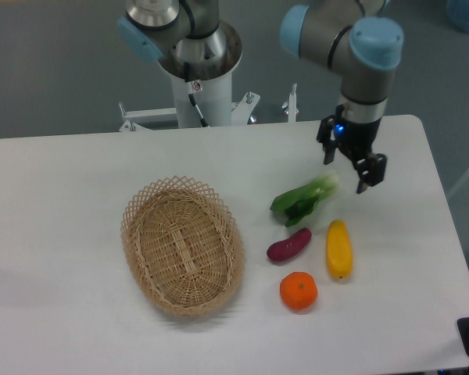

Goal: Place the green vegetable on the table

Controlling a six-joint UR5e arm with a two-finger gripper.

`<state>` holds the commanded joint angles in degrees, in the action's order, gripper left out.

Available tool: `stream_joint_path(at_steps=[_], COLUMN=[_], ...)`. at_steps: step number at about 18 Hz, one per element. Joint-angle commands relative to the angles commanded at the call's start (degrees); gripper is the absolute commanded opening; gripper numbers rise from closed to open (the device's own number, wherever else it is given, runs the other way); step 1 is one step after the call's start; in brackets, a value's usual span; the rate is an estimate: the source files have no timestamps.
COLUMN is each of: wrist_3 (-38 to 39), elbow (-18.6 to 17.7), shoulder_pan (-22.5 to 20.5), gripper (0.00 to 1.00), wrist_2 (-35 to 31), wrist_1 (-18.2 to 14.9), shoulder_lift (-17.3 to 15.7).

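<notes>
On the table, to the right of the wicker basket, lies the green vegetable, flat on the white top with its dark leaves toward the basket and its pale stalk end pointing up and away from it. Nothing holds it; it touches only the tabletop. Just past that stalk end, on the side away from the basket, hangs the gripper, its two dark fingers spread apart with nothing between them. One finger stands high above the stalk tip, the other farther out; neither touches the vegetable. The arm rises from the gripper toward the far edge of the table.

Three more toys lie on the same side of the basket, nearer the camera than the vegetable. A purple eggplant sits closest to the basket's rim, a yellow fruit lies beside it farther out, and an orange rests nearest the front edge. None of them touch each other or the basket.
</notes>
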<state>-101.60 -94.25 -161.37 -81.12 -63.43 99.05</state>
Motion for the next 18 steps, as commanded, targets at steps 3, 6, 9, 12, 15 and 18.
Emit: stream_joint_path(at_steps=[3,6,9,12,15,18], wrist_3=[-0.1,-0.1,-0.3,-1.9,-5.6,-11.3], elbow=[7.7,12.3,14.4,16.3,17.3,17.3], shoulder_pan=[-0.4,-1.6,-3.5,-6.2,-8.4,-11.2], gripper=[1.0,1.0,1.0,1.0,1.0,1.0], wrist_2=[-0.1,-0.3,-0.2,0.3,0.3,0.6], wrist_1=[-7.4,-11.6,-13.1,-16.5,-17.3,-17.4], shoulder_lift=[0.6,1.1,1.1,1.1,1.1,1.1])
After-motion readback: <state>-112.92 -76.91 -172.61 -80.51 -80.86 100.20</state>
